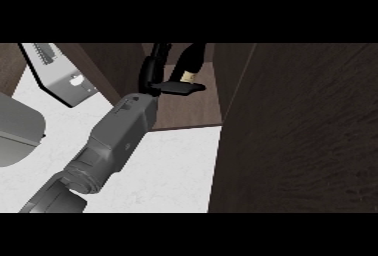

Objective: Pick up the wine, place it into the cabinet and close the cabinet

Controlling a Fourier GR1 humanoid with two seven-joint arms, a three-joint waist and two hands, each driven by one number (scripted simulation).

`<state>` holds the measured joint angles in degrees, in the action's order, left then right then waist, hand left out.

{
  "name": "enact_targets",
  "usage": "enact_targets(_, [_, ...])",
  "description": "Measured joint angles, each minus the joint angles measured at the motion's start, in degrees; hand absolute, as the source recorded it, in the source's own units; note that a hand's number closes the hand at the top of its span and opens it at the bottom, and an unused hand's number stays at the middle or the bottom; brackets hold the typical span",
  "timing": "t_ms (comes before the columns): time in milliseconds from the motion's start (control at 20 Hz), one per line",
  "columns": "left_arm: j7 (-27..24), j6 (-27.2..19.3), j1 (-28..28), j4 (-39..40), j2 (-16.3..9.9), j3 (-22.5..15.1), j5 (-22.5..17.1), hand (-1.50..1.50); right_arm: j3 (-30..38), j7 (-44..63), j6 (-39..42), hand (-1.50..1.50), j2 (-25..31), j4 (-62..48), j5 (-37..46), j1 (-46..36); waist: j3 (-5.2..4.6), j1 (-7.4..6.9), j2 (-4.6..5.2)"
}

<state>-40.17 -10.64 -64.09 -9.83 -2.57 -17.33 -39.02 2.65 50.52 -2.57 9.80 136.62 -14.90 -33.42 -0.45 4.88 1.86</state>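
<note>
head view: only one, looking steeply down.
cabinet (188, 112): dark wood, open, upper centre; shelf floor shows.
cabinet door (303, 135): big dark panel, right half of frame, swung open.
wine (190, 62): dark bottle w/ pale label patch, top centre, inside cabinet opening, tilted.
left hand (166, 75): top centre on a grey forearm rising from lower left; fingers open, straight beside wine, thumb under it.
right hand: not in frame.
counter (173, 165): white marble, lower centre.
grey appliance (18, 132): left edge.
progress: pick-up done; bottle in cabinet and let go, by the look.
left to do: pull arm out, shut door.
</note>
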Motion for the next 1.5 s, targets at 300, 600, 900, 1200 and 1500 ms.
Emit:
enact_targets(300, [1.3,5.81,0.08,-2.8,1.45,1.28,-0.51,-1.5,0.7,1.71,-1.0,-1.5,1.44,0.17,0.39,0.7,0.18,-2.45,-1.06])
enact_targets(600, [4.44,4.0,2.67,-11.31,1.68,-0.45,1.57,-1.5,1.54,2.17,-1.88,-1.5,2.52,0.13,0.96,0.97,0.36,-4.86,-2.14])
enact_targets(900, [10.42,-0.2,7.86,-26.36,1.99,-4.76,3.71,-1.5,0.69,2.84,-2.67,-1.5,2.92,0.59,1.62,1.29,0.43,-5.92,-2.72])
enact_targets(1200, [17.46,-9.79,15.52,-44.36,2.3,-11.95,3.98,-1.5,-0.27,3.8,-3.84,-1.5,3.39,0.78,2.15,-0.37,0.43,-5.7,-2.73])
enact_targets(1500, [21.65,-21.71,25.19,-60.6,0.93,-18.95,6.0,-1.5,-1.36,4.07,-4.53,-1.5,3.78,0.84,2.82,-1.49,0.5,-5.69,-2.42])
